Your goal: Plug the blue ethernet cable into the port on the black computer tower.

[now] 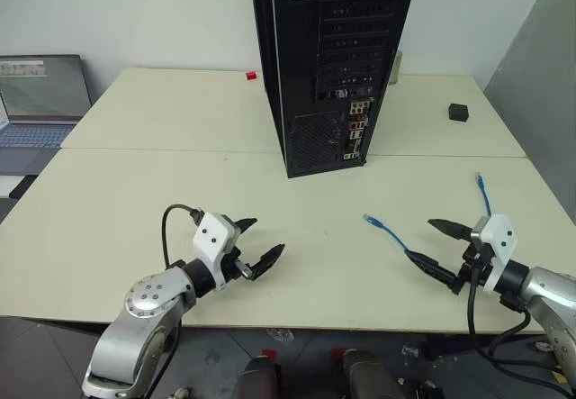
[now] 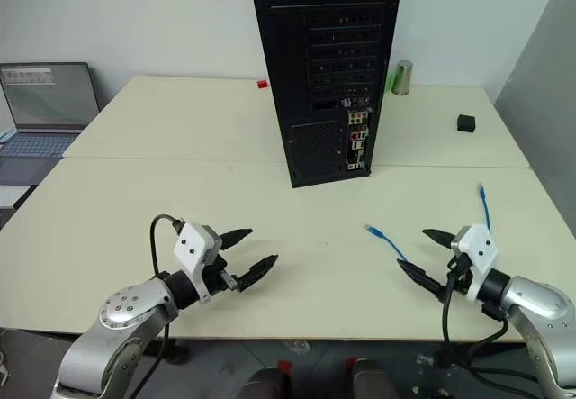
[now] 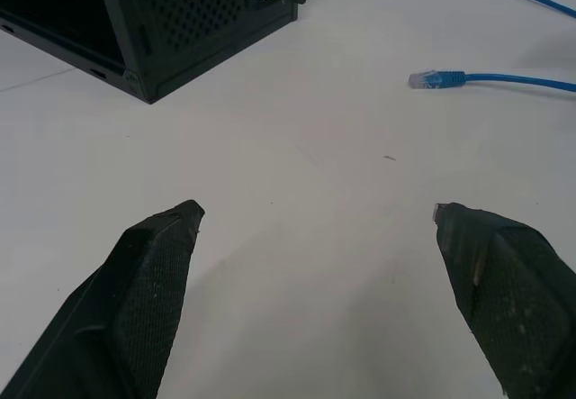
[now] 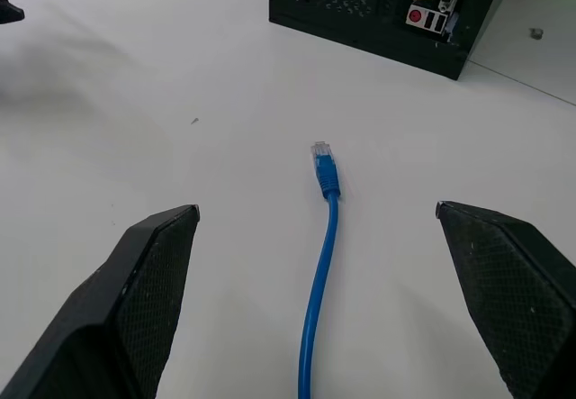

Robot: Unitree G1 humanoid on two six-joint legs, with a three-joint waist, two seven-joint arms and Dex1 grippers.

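Right gripper (image 1: 441, 248), lower right of the frame, hangs released over the tabletop (image 1: 135, 192), jaws spread around the blue ethernet cable (image 4: 321, 264), not touching it. Left gripper (image 1: 256, 241), lower left, is released too, holding nothing. The thin, limp cord could slide on the smooth, pale surface or get pinched behind its small clear plug. The black computer tower (image 1: 328, 57), perforated metal, stands upper centre, port (image 1: 358, 109) among coloured connectors.
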